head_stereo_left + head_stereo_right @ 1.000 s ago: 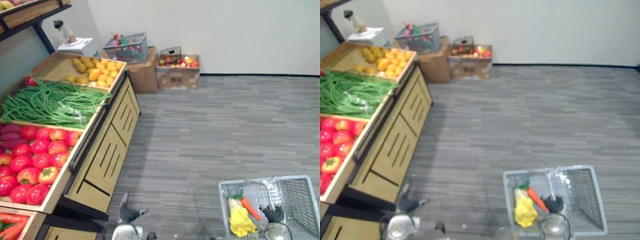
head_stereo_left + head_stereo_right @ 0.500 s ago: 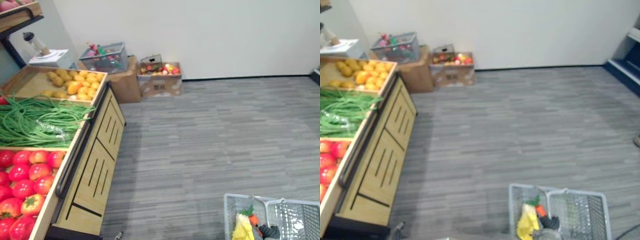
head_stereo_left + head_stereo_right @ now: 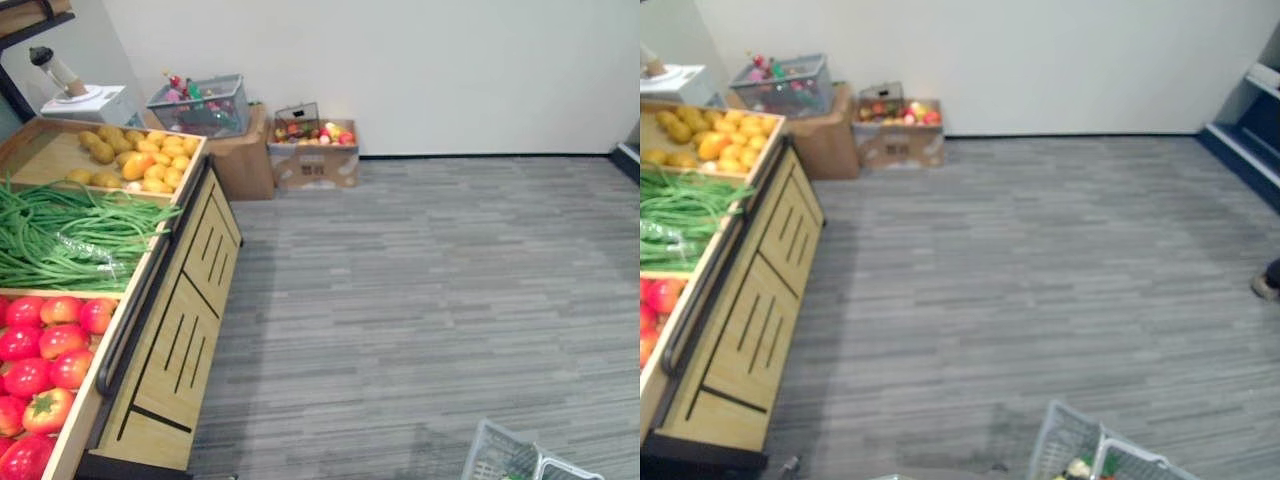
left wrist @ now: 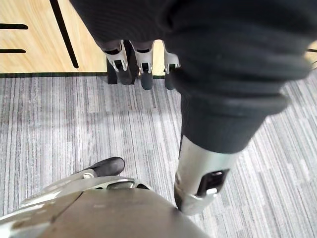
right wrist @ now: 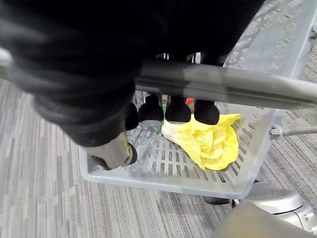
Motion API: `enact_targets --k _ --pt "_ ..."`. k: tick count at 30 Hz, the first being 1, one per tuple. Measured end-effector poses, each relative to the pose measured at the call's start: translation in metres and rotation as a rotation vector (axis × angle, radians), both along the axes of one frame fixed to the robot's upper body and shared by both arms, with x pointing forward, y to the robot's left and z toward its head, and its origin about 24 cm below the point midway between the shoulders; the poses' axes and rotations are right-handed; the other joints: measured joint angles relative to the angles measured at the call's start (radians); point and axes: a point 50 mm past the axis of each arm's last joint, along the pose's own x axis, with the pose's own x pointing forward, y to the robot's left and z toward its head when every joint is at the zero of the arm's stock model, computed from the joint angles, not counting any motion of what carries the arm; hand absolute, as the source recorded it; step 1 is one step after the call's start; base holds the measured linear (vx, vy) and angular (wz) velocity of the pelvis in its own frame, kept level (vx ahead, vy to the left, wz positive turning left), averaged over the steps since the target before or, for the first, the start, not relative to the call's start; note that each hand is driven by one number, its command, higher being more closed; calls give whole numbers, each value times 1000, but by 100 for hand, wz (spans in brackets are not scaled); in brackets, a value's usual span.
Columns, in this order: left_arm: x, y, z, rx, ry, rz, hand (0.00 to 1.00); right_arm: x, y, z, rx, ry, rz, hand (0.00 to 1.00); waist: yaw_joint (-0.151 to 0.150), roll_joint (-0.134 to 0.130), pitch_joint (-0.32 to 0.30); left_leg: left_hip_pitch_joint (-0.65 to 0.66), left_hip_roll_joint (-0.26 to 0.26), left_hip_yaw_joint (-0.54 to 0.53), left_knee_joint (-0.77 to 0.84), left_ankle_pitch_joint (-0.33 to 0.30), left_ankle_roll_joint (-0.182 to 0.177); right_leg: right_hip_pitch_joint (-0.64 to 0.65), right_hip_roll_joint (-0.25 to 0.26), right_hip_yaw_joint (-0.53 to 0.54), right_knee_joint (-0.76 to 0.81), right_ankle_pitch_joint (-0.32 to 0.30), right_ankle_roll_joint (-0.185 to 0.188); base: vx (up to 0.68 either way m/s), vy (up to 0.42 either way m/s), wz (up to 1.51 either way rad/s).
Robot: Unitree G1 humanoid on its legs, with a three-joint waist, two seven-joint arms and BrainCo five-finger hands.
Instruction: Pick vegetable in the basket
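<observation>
While the right hand (image 5: 177, 110) has its fingers curled round the grey handle (image 5: 233, 88), the basket (image 5: 163, 177) hangs low at the robot's right, just above the striped grey floor (image 3: 420, 300). The basket is pale plastic with stiff slotted walls. A crinkled yellow leafy vegetable (image 5: 210, 144) already lies in it.

The left hand (image 4: 144, 67) hangs with relaxed fingers, holding nothing, near the foot of the wooden stand (image 3: 185, 320).

The stock to pick from lies in the stand's trays:
- **Green beans (image 3: 70, 235):** long, thin and tangled. They are probably light and limp, and best pinched as a small bunch across the middle so the ends droop evenly.
- **Tomatoes (image 3: 45, 345):** round with glossy skins. They are likely slippery and easy to bruise, so they want fingers and thumb cupped round the widest part with gentle pressure.
- **Yellow lumpy produce (image 3: 130, 165):** in the far tray. It looks firm and matt and should be the easiest to grip.
</observation>
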Motion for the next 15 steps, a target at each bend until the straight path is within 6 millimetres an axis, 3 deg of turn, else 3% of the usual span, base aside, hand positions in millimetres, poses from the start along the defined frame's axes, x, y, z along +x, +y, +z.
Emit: enact_targets --k 15 --pt "-2 -3 -4 -31 30 50 0 0 12 -4 51 24 80 100 0 14 7 21 1 -17 0 -1 0 34 0 -34 -10 1 0 -22 -9 3"
